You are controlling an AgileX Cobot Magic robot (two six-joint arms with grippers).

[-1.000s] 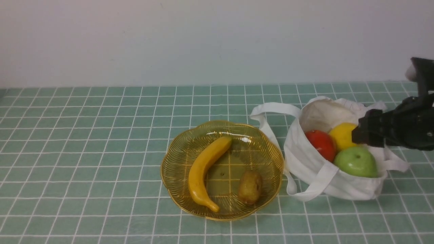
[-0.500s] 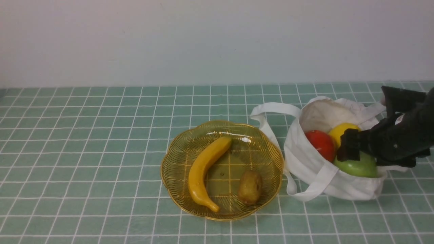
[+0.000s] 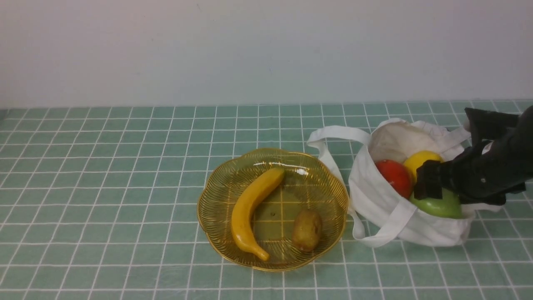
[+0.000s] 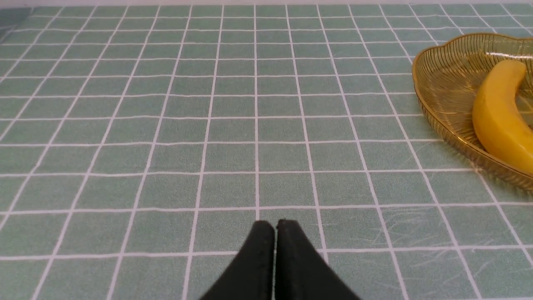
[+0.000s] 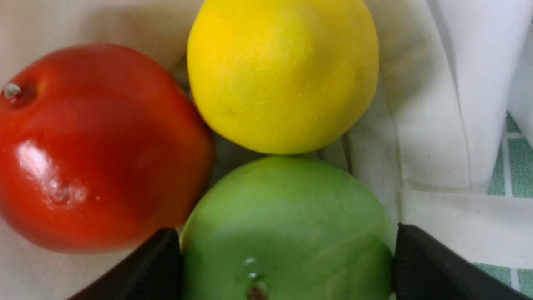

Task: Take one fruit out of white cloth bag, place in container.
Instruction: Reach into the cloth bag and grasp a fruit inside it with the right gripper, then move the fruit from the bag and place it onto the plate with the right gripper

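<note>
The green apple lies inside the white cloth bag, at the near edge of the bag's open mouth, stem dimple up. The right gripper reaches into the bag from 3 o'clock. Its two black fingers bracket the apple on opposite flanks, and the jaws are grasping it. From the close right wrist view the pads appear to touch the skin on both sides, though how firmly is hard to judge. The apple rests in the bag among the other fruit.

A round red fruit sits at 10 o'clock of the apple and a yellow lemon at about 11 o'clock. Both press against it and against each other. The bag slumps open on the green checked tablecloth. One strap handle arcs out at 9 o'clock toward the dish, and the other droops over the front of the bag.

The amber ribbed dish stands at 9 o'clock of the bag, its scalloped rim just beside the nearer strap. It holds a banana running from 12 to 7 o'clock and a small brown oval item at 4 o'clock.

The left gripper hangs above bare tablecloth at 9 o'clock of the dish, well apart from the bag. Its jaws are clenched together on nothing.
</note>
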